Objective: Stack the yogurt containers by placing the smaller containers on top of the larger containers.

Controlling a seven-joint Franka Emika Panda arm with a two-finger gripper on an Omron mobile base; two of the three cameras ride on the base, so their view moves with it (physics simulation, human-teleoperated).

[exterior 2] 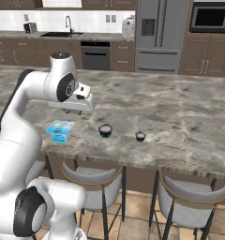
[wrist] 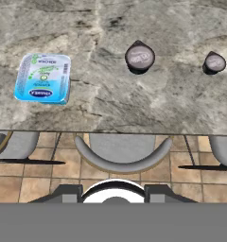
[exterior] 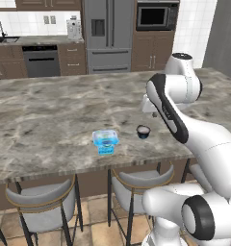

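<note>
- Your gripper (exterior 2: 72, 111) hovers above the counter (exterior 2: 180, 108), behind the tub (exterior 2: 60, 130); its opening cannot be told.
- Small cup (exterior 2: 105, 130) stands right of the tub; tiny cup (exterior 2: 140, 136) farther right.

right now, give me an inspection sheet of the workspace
surface: grey marble island counter, things near its front edge
job's things: light-blue tub, small dark cup, tiny dark cup, all apart, none stacked
clutter: nothing seen
grippers: gripper above the counter, holding nothing; jaw state unclear
cables: nothing seen
surroundings: grey stools below the edge, fridge and dishwasher behind
</note>
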